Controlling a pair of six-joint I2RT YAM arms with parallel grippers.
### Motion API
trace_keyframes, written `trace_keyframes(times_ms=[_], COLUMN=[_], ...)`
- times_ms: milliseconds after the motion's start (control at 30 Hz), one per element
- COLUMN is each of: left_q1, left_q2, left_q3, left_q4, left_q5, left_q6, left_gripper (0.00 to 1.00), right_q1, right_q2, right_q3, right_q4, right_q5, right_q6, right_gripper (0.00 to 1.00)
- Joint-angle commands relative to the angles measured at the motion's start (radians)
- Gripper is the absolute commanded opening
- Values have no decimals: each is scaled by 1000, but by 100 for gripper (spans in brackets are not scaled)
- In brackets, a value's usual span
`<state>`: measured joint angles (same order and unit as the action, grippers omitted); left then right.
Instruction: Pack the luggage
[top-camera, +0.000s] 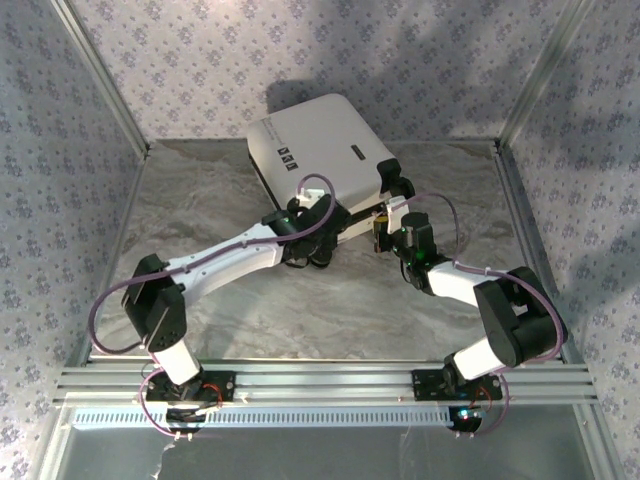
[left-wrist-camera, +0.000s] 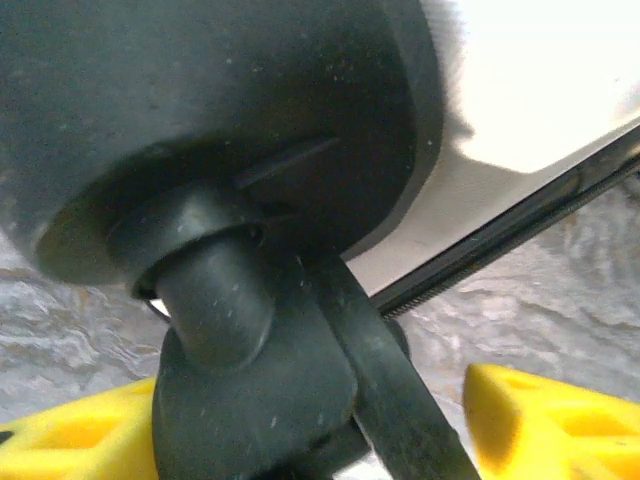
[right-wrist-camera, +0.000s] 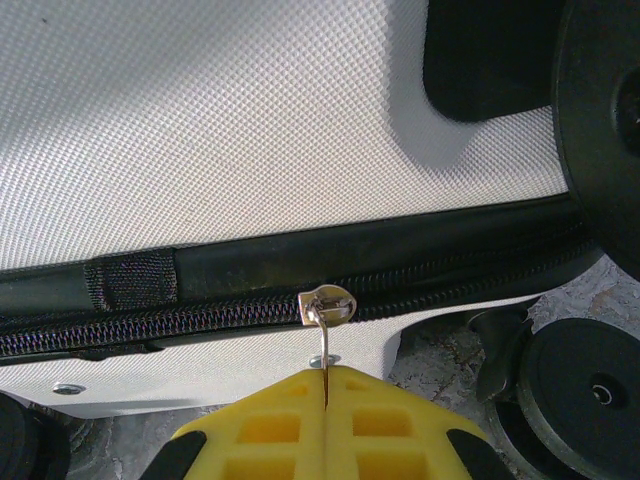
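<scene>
Yellow fingertips (right-wrist-camera: 250, 435) of my right end effector (right-wrist-camera: 325, 405) are pinched together on the thin zipper pull (right-wrist-camera: 323, 345) of the luggage (right-wrist-camera: 250, 120); I judge it could slip free, or the slider (right-wrist-camera: 327, 303) jam, if I tug off the zipper (right-wrist-camera: 150, 322) line. Left end effector (left-wrist-camera: 315, 425) stands apart astride a black wheel (left-wrist-camera: 200, 120), unclamped, so the luggage, lying far-centre on the worktop (top-camera: 250, 310) right at both, may slide.

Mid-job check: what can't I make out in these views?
- Top external: luggage contents, hidden by its closed shell.
- Left wrist: wheel blurred, too close; blocks the shell behind.
- Right wrist: zipper pull tip hidden between the fingers; zipper band cut off at the left edge.
</scene>
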<state>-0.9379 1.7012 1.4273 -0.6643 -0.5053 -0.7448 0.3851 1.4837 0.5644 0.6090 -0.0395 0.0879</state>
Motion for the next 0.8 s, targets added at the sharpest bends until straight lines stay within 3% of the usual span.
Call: trace_keyframes(times_ms=[0,167,267,400,567,767], left_q1=[3,17,19,36,42,92], left_q2=[25,3,-55,-187,-321,-520], left_q3=[27,-13,-45,-102,-119,-264], left_q4=[-55,-19,63,187,251,340], left_q5=[-110,-131,-78,82,199,291], left_q6=[9,33,66,91,89,15], left_gripper=[55,24,14,9,3,0], right_q1=[6,-3,-21,-37,-23,-20], right_q2=[-2,5,12,8,-20,-71], right_q3=[-3,-12,-24,-23,-40,-77], right_q4=[23,46,92,129,174,181], right_q5=[13,41,64,68,104,235], right_q6=[-20,-27,-24,-28,-60,-59], right_gripper=[0,0,0,0,0,0])
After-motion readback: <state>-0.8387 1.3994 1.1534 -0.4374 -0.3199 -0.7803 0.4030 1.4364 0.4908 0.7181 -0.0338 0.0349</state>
